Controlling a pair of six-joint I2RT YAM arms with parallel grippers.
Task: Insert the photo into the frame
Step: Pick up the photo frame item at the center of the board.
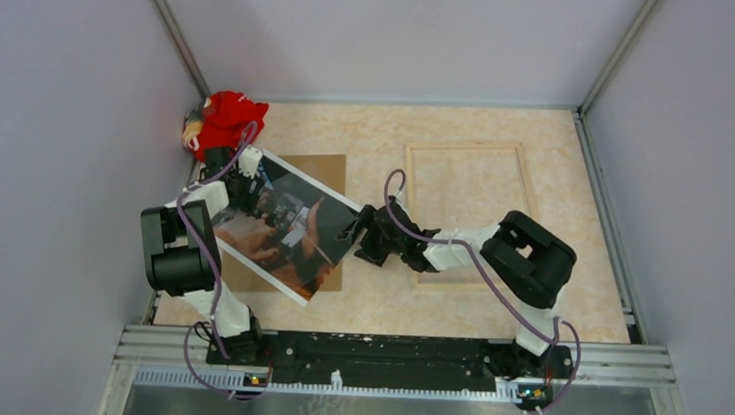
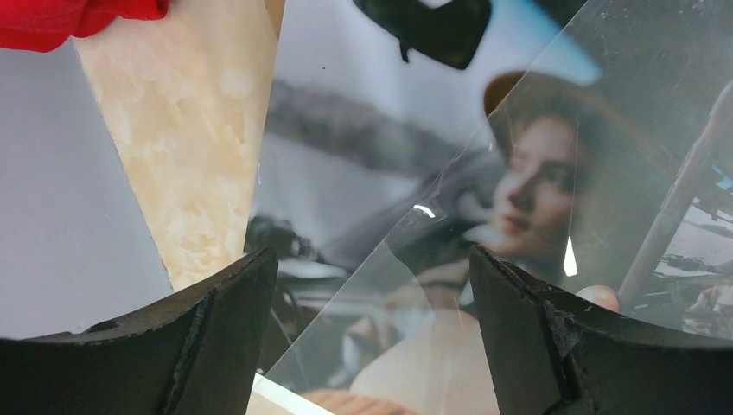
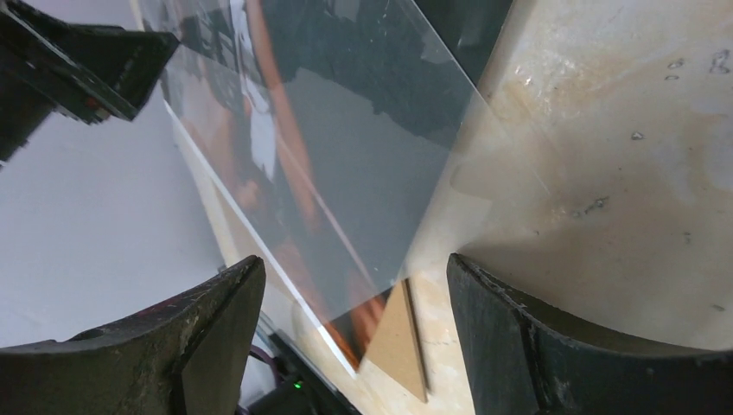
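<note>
Left gripper point(image 2: 372, 259) is spread wide at the photo's point(image 1: 283, 227) eleven o'clock corner, and right gripper point(image 3: 354, 264) is spread at its three o'clock edge. Photo lies at nine o'clock across the backing board point(image 1: 323, 168); the frame point(image 1: 465, 146) lies at two o'clock.

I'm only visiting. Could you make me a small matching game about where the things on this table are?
Things:
1. photo
2. frame
3. brown board
4. red toy

Places:
A. far left corner
B. on the right, lying flat, nothing in it
C. on the left, askew, picture side up
D. partly hidden under the photo

Pairs: 1-C, 2-B, 3-D, 4-A
</note>
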